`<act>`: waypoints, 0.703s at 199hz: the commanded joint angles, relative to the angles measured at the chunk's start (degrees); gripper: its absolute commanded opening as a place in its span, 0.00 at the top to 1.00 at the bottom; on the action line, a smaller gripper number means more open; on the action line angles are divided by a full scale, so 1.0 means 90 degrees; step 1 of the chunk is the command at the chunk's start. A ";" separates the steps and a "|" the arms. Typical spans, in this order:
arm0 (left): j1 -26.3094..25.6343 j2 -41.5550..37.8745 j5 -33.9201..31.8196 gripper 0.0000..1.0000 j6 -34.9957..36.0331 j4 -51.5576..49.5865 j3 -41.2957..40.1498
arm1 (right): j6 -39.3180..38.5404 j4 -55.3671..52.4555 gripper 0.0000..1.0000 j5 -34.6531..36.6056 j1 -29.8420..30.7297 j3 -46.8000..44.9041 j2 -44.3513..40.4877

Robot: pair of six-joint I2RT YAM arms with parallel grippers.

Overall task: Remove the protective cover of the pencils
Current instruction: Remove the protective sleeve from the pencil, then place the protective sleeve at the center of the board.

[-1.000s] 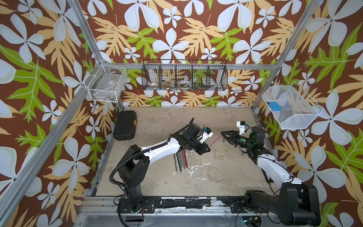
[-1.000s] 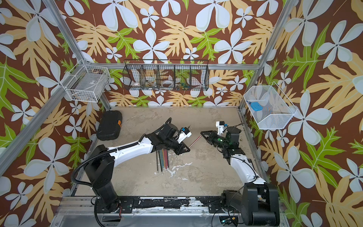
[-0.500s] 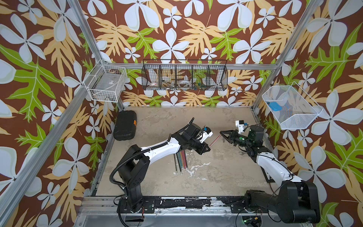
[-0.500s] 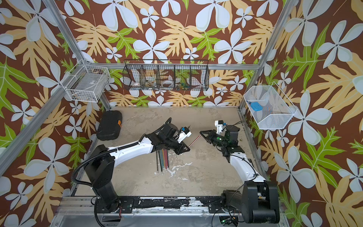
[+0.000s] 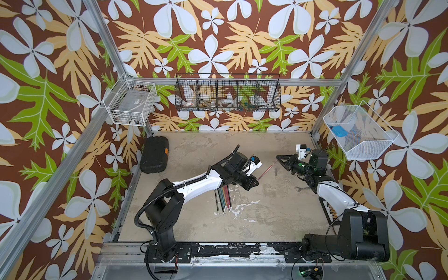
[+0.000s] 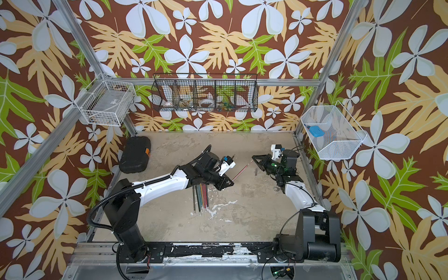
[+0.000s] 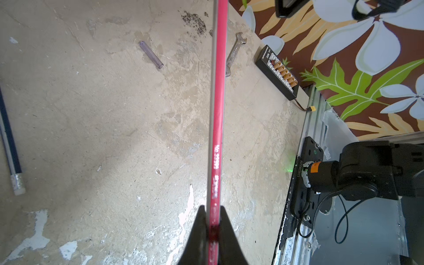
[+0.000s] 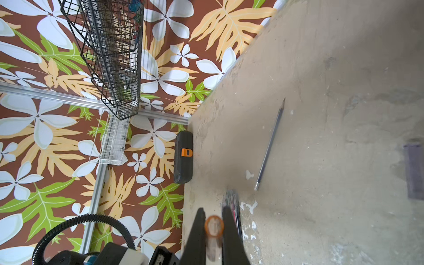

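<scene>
Right gripper (image 5: 279,158) has drawn back, pinching one clear cover (image 8: 214,226); left gripper (image 7: 212,208) clamps one red pencil (image 7: 216,91); other pencils (image 5: 223,197) lie half hidden, uncountable.

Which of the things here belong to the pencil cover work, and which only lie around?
Job: red pencil in the left claw; clear cover in the right claw; row of pencils; loose clear tube, likely a removed cover.
Lying about: wrench; black case; connector strip; black wire basket.

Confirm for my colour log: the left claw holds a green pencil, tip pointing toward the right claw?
No: the pencil in the left claw is red, not green, as the left wrist view shows. Its tip does point toward the right claw, shut on a clear cover.
</scene>
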 commanded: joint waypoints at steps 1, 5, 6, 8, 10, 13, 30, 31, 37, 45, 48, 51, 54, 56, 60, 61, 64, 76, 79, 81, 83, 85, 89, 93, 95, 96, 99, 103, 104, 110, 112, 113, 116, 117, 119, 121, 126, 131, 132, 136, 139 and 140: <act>-0.0016 -0.0082 -0.0040 1.00 0.0007 0.0043 -0.0023 | 0.0086 0.0257 1.00 0.0162 -0.0034 0.0119 0.0039; -0.0016 -0.0088 -0.0053 1.00 0.0010 0.0043 -0.0031 | 0.0076 0.0234 1.00 0.0168 -0.0043 0.0134 0.0046; -0.0016 -0.0091 -0.0056 1.00 0.0010 0.0043 -0.0032 | 0.0070 0.0225 1.00 0.0173 -0.0044 0.0140 0.0047; -0.0012 -0.0092 -0.0058 1.00 0.0015 0.0043 -0.0033 | 0.0041 0.0193 1.00 0.0184 -0.0053 0.0155 0.0054; -0.0015 -0.0093 -0.0064 1.00 0.0012 0.0036 -0.0033 | 0.0012 0.0147 1.00 0.0207 -0.0057 0.0171 0.0061; -0.0016 -0.0093 -0.0074 1.00 0.0019 0.0034 -0.0028 | -0.0059 0.0042 1.00 0.0258 -0.0067 0.0209 0.0071; -0.0016 -0.0117 -0.0169 1.00 0.0047 -0.0009 -0.0014 | -0.0869 -0.1108 1.00 0.0890 -0.0070 0.0621 0.0166; -0.0016 -0.0120 -0.0182 1.00 0.0048 -0.0012 -0.0009 | -0.0915 -0.1179 1.00 0.0945 -0.0068 0.0643 0.0175; -0.0007 -0.0123 -0.0235 1.00 0.0066 -0.0038 0.0003 | -0.1230 -0.1603 1.00 0.1233 -0.0074 0.0771 0.0255; -0.0007 -0.0141 -0.0305 1.00 0.0085 -0.0062 0.0015 | -0.1611 -0.2176 1.00 0.1720 -0.0057 0.1004 0.0374; -0.0007 -0.0142 -0.0325 1.00 0.0093 -0.0057 0.0016 | -0.1734 -0.2382 1.00 0.1947 -0.0042 0.1085 0.0431; -0.0002 -0.0150 -0.0347 1.00 0.0098 -0.0071 0.0016 | -0.1840 -0.2594 1.00 0.2205 -0.0031 0.1156 0.0490; 0.0002 -0.0152 -0.0359 1.00 0.0103 -0.0074 0.0016 | -0.1920 -0.2825 1.00 0.2519 -0.0011 0.1254 0.0554; 0.0003 -0.0152 -0.0361 1.00 0.0112 -0.0079 0.0016 | -0.1960 -0.2988 1.00 0.2748 0.0000 0.1322 0.0601; 0.0003 -0.0152 -0.0370 1.00 0.0122 -0.0088 0.0035 | -0.2045 -0.3340 1.00 0.3202 0.0052 0.1453 0.0698; 0.0003 -0.0152 -0.0371 1.00 0.0125 -0.0091 0.0035 | -0.2075 -0.3423 1.00 0.3311 0.0067 0.1498 0.0724; 0.0003 -0.0152 -0.0376 1.00 0.0141 -0.0094 0.0042 | -0.2147 -0.3647 1.00 0.3622 0.0111 0.1606 0.0798; 0.0017 -0.0142 -0.0410 1.00 0.0157 -0.0150 0.0075 | -0.2434 -0.4224 1.00 0.4583 0.0321 0.1942 0.1139; 0.0012 -0.0137 -0.0420 1.00 0.0165 -0.0158 0.0083 | -0.2472 -0.4322 1.00 0.4740 0.0361 0.2002 0.1211; 0.0013 -0.0133 -0.0425 1.00 0.0169 -0.0166 0.0084 | -0.2496 -0.4366 1.00 0.4812 0.0376 0.2031 0.1261; 0.0008 -0.0132 -0.0429 1.00 0.0172 -0.0168 0.0084 | -0.2507 -0.4411 1.00 0.4874 0.0387 0.2058 0.1310; 0.0004 -0.0132 -0.0432 1.00 0.0173 -0.0178 0.0091 | -0.2537 -0.4440 1.00 0.4907 0.0399 0.2075 0.1349; 0.0010 -0.0132 -0.0430 1.00 0.0176 -0.0189 0.0094 | -0.2589 -0.4446 1.00 0.4916 0.0420 0.2088 0.1426; 0.0010 -0.0132 -0.0437 1.00 0.0176 -0.0190 0.0106 | -0.2637 -0.4443 1.00 0.4893 0.0423 0.2081 0.1502; 0.0012 -0.0132 -0.0439 1.00 0.0181 -0.0189 0.0104 | -0.2657 -0.4435 1.00 0.4873 0.0421 0.2076 0.1531; 0.0017 -0.0132 -0.0439 1.00 0.0179 -0.0195 0.0104 | -0.2664 -0.4429 1.00 0.4869 0.0417 0.2073 0.1546; 0.0013 -0.0133 -0.0440 1.00 0.0184 -0.0200 0.0104 | -0.2700 -0.4410 1.00 0.4866 0.0420 0.2063 0.1579; 0.0010 -0.0137 -0.0440 1.00 0.0191 -0.0201 0.0103 | -0.2747 -0.4388 1.00 0.4869 0.0414 0.2038 0.1626; 0.0012 -0.0135 -0.0445 1.00 0.0189 -0.0201 0.0103 | -0.2758 -0.4376 1.00 0.4867 0.0418 0.2030 0.1632; 0.0013 -0.0142 -0.0454 1.00 0.0190 -0.0210 0.0113 | -0.2852 -0.4225 1.00 0.4867 0.0424 0.1966 0.1673; 0.0013 -0.0142 -0.0451 1.00 0.0194 -0.0213 0.0113 | -0.2889 -0.4173 1.00 0.4866 0.0436 0.1934 0.1686; 0.0013 -0.0142 -0.0450 1.00 0.0195 -0.0212 0.0113 | -0.2902 -0.4147 1.00 0.4861 0.0434 0.1910 0.1687; 0.0013 -0.0142 -0.0457 1.00 0.0196 -0.0218 0.0123 | -0.2963 -0.4074 1.00 0.4836 0.0433 0.1855 0.1702; 0.0013 -0.0147 -0.0463 1.00 0.0196 -0.0219 0.0118 | -0.2978 -0.4043 1.00 0.4831 0.0438 0.1841 0.1704; 0.0013 -0.0150 -0.0460 1.00 0.0196 -0.0228 0.0114 | -0.3011 -0.3989 1.00 0.4816 0.0434 0.1810 0.1711; 0.0013 -0.0156 -0.0464 1.00 0.0196 -0.0230 0.0114 | -0.3044 -0.3941 1.00 0.4802 0.0433 0.1786 0.1723; 0.0008 -0.0161 -0.0469 1.00 0.0205 -0.0230 0.0113 | -0.3099 -0.3846 1.00 0.4797 0.0438 0.1719 0.1756; 0.0008 -0.0170 -0.0469 1.00 0.0206 -0.0230 0.0107 | -0.3153 -0.3781 1.00 0.4799 0.0435 0.1670 0.1797; 0.0010 -0.0171 -0.0474 1.00 0.0206 -0.0230 0.0105 | -0.3166 -0.3770 1.00 0.4813 0.0439 0.1665 0.1806; 0.0018 -0.0180 -0.0475 1.00 0.0207 -0.0239 0.0104 | -0.3193 -0.3730 1.00 0.4826 0.0433 0.1646 0.1843; 0.0009 -0.0189 -0.0470 1.00 0.0213 -0.0240 0.0103 | -0.3219 -0.3713 1.00 0.4835 0.0433 0.1637 0.1875; 0.0011 -0.0190 -0.0469 1.00 0.0214 -0.0240 0.0103 | -0.3228 -0.3707 1.00 0.4841 0.0428 0.1634 0.1889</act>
